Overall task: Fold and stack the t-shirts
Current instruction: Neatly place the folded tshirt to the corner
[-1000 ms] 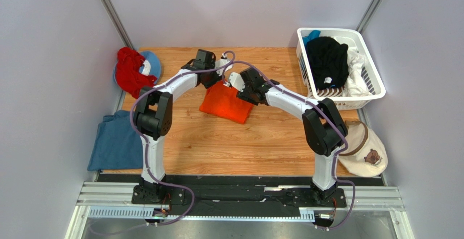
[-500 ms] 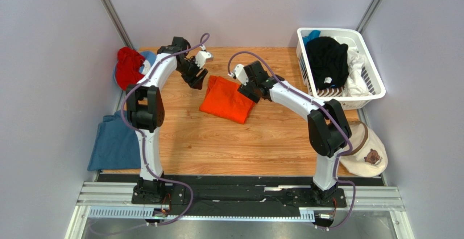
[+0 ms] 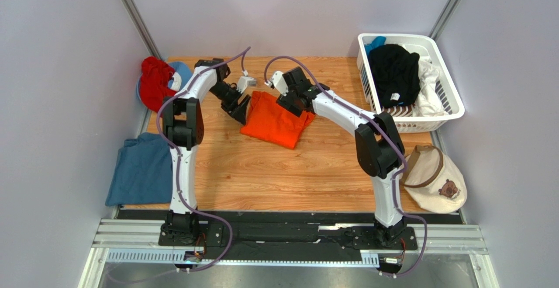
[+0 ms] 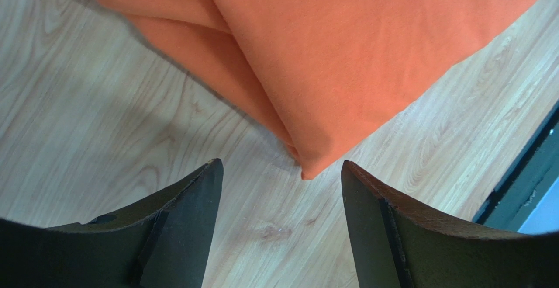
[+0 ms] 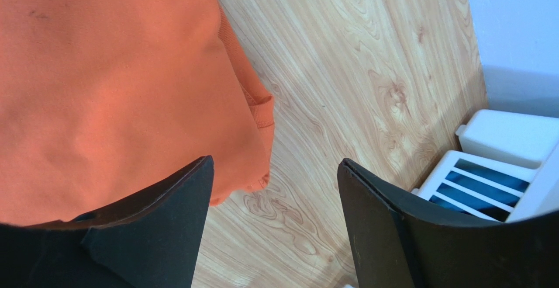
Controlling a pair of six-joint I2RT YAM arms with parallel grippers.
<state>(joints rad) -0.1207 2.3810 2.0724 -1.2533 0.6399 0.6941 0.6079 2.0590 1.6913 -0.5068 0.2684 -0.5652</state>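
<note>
Orange t-shirt [image 3: 275, 123] lies folded mid-desk [image 3: 262, 170]. Left tool [image 3: 240, 109] at its 9 o'clock, right tool [image 3: 289, 100] at 1 o'clock, both spread apart & empty. Left sits nearer a corner.

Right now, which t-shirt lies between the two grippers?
The orange t-shirt, mid-table; the blue t-shirt lies at the left edge, the black t-shirt in the basket.

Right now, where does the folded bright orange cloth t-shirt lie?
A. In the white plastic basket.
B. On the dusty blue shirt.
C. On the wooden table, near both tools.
C: the orange t-shirt lies on the wooden table, the open left tool at its near left corner and open right tool at its far right corner.
</note>
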